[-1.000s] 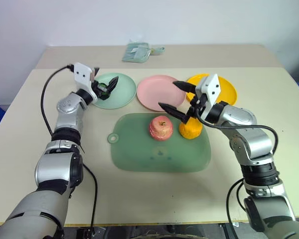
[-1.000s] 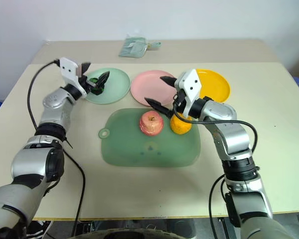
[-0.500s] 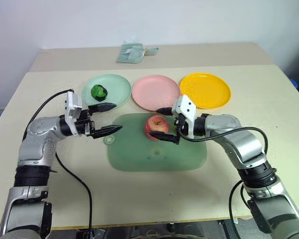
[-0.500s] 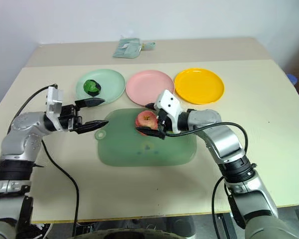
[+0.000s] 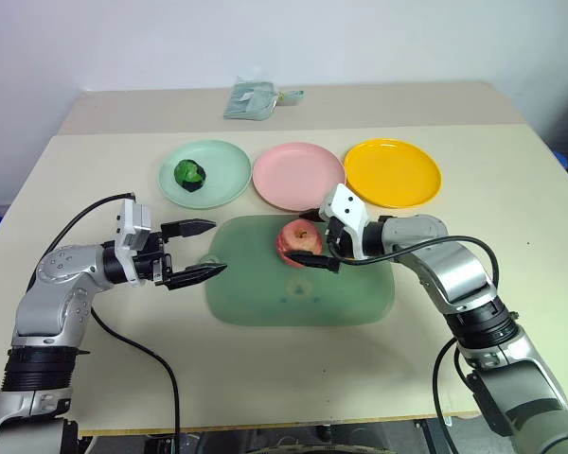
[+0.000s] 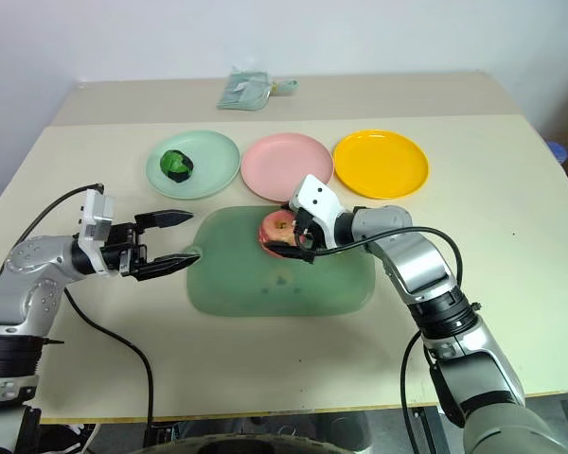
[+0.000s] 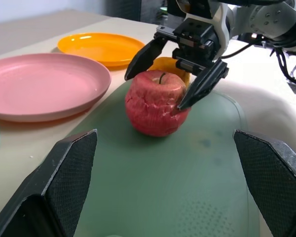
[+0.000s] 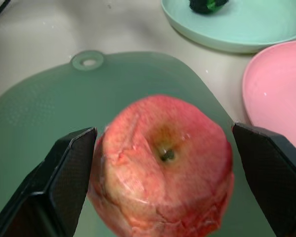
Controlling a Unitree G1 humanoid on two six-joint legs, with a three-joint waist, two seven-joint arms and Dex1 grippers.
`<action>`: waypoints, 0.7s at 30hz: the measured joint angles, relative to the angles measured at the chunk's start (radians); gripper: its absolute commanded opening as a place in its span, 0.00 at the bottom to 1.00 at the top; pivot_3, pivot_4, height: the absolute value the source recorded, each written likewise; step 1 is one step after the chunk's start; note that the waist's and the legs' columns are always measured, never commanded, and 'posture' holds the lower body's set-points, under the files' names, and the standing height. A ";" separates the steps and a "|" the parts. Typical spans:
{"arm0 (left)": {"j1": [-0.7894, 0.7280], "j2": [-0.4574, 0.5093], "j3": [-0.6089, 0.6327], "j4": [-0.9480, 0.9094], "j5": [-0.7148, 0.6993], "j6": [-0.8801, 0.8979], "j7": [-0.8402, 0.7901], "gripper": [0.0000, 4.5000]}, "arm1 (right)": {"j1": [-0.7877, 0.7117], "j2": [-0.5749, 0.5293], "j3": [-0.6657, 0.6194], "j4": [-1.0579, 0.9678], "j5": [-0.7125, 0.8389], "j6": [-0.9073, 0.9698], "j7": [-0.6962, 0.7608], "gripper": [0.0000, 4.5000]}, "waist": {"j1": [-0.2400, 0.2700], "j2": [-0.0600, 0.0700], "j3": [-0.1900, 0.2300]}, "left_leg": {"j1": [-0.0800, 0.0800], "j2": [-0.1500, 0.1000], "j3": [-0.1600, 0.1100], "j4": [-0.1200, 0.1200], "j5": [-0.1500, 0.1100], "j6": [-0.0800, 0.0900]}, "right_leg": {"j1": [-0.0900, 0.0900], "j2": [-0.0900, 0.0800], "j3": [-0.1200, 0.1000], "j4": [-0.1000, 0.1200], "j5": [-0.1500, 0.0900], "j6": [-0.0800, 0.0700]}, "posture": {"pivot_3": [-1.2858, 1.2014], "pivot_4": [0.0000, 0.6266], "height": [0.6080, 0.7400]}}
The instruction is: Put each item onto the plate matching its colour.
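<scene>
Right gripper [image 5: 312, 245] reaches level across the cutting mat [image 5: 303, 303], fingers straddling the wrinkled apple [image 5: 294, 240], contact unclear; left gripper [image 5: 199, 249] spread empty.

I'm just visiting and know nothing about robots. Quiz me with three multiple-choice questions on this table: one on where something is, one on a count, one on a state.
1. Where is the dark green lumpy ball?
A. on the mint green plate
B. on the cutting mat
C. on the pink plate

2. How many round plates are on the table?
A. two
B. three
C. four

3. How do the jaws of the right gripper stand?
A. shut tight beside the yellow-orange plate
B. spread on either side of the apple
C. holding the folded cloth

Answers:
1. A: the ball lies on the mint green plate.
2. B: mint green, pink plate and yellow-orange plate sit in a row.
3. B: one finger is on each side of the apple, which rests on the cutting mat.
</scene>
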 measured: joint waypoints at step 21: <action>-0.077 -0.093 0.017 0.129 0.113 -0.144 0.199 1.00 | -0.225 0.266 -0.198 0.479 -0.135 -0.216 -0.469 0.61 | -0.007 0.000 0.000 | 0.000 -0.001 0.001 -0.002 0.001 -0.002 | -0.002 0.000 0.000 0.001 0.000 0.000 | 0.52 0.24 0.92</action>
